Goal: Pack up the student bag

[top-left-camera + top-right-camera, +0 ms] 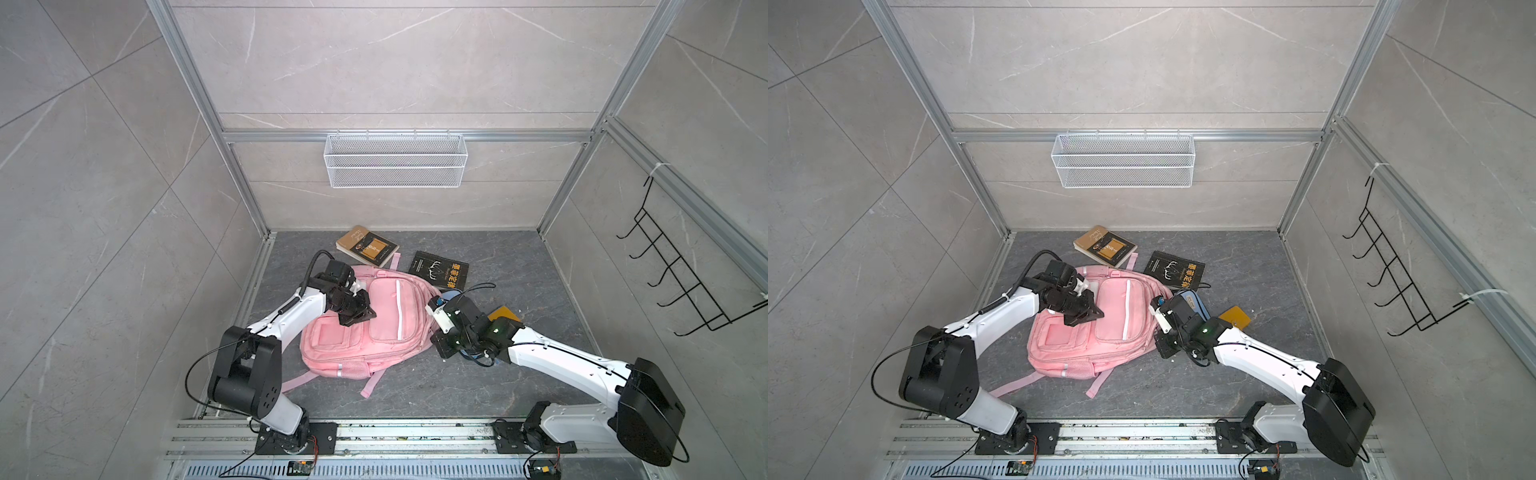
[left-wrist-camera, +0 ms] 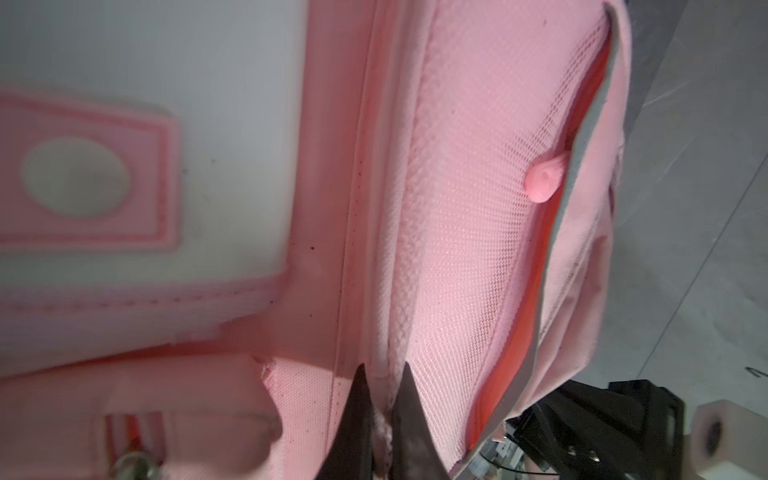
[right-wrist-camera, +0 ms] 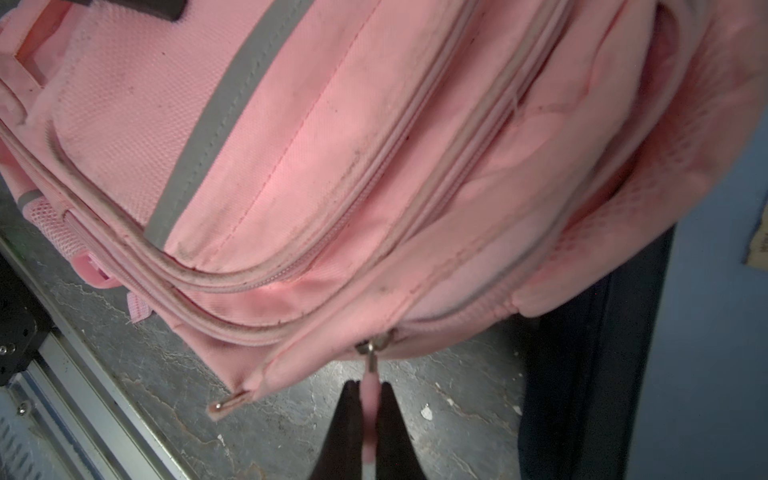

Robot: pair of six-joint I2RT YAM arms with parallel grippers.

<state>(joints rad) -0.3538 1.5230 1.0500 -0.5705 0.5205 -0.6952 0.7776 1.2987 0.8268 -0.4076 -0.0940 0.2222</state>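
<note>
Grey desk carries the student bag, lying flat mid-surface. Left fingers are clamped on a front seam, and right fingers on the side zipper pull. Unzipping looks to be the step in hand; next likely comes a steady draw along the track while the left braces.

Stone tabletop: student bag, tan book, black book, pencil case, orange card.

Grey tiled walls, dark stone floor
</note>
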